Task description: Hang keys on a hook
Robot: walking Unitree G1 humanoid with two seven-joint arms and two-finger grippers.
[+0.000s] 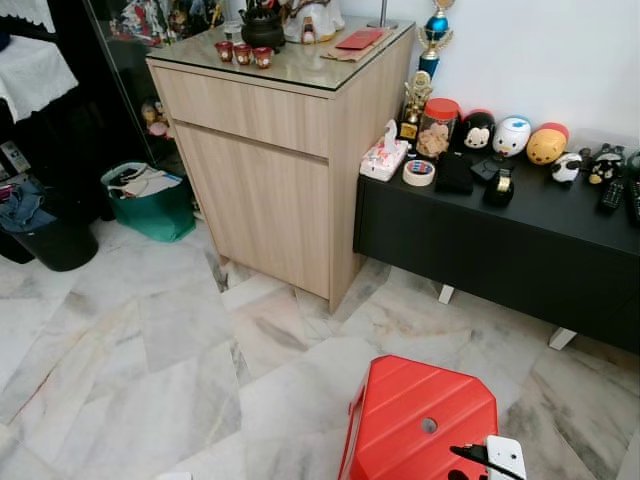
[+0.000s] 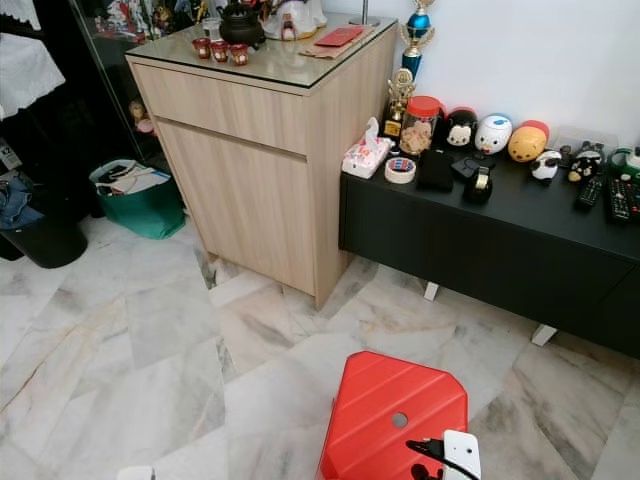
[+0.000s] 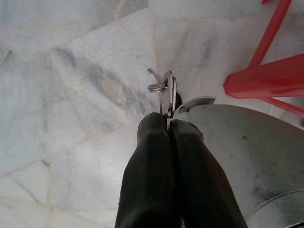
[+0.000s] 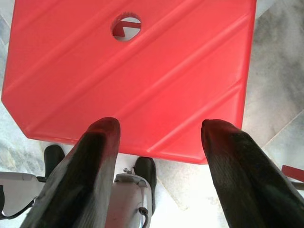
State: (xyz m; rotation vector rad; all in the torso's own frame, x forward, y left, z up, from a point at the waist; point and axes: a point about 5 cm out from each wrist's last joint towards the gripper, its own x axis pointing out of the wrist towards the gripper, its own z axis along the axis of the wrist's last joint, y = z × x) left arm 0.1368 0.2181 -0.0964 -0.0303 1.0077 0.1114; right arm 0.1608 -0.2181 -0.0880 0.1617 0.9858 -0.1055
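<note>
Silver keys [image 3: 167, 92] sit pinched between the two black fingers [image 3: 156, 156] of our left hand [image 3: 168, 124], which is clenched tight on them; a small ring hangs off the key's side, and pale marble floor [image 3: 71, 85] lies beneath, with a red leg of the stool at one side. Our right hand [image 4: 159, 127] is released, its fingers [image 4: 97, 147] spread wide apart over the red stool [image 4: 142, 71], whose ridged top has a round hole in the middle. From our head we see that stool [image 1: 420, 415] low on the marble floor [image 1: 150, 330], well apart from the furniture ahead. A light wooden cabinet [image 1: 270, 170] stands against the wall, its glass top carrying a dark teapot [image 1: 263, 25], three small red cups [image 1: 243, 52] near its front edge, and a red envelope [image 1: 358, 40] toward its right edge. Just beside it, touching its right side, runs a low black counter [image 1: 500, 240]. At the counter's left end lie a tissue pack [image 1: 384, 160] and a roll of tape [image 1: 419, 173]; along its back edge stand a jar with a red lid [image 1: 437, 127], a trophy [image 1: 414, 105] and a row of round character figures [image 1: 512, 136]. A green bag [image 1: 150, 200] rests on the floor to the left of the cabinet.
</note>
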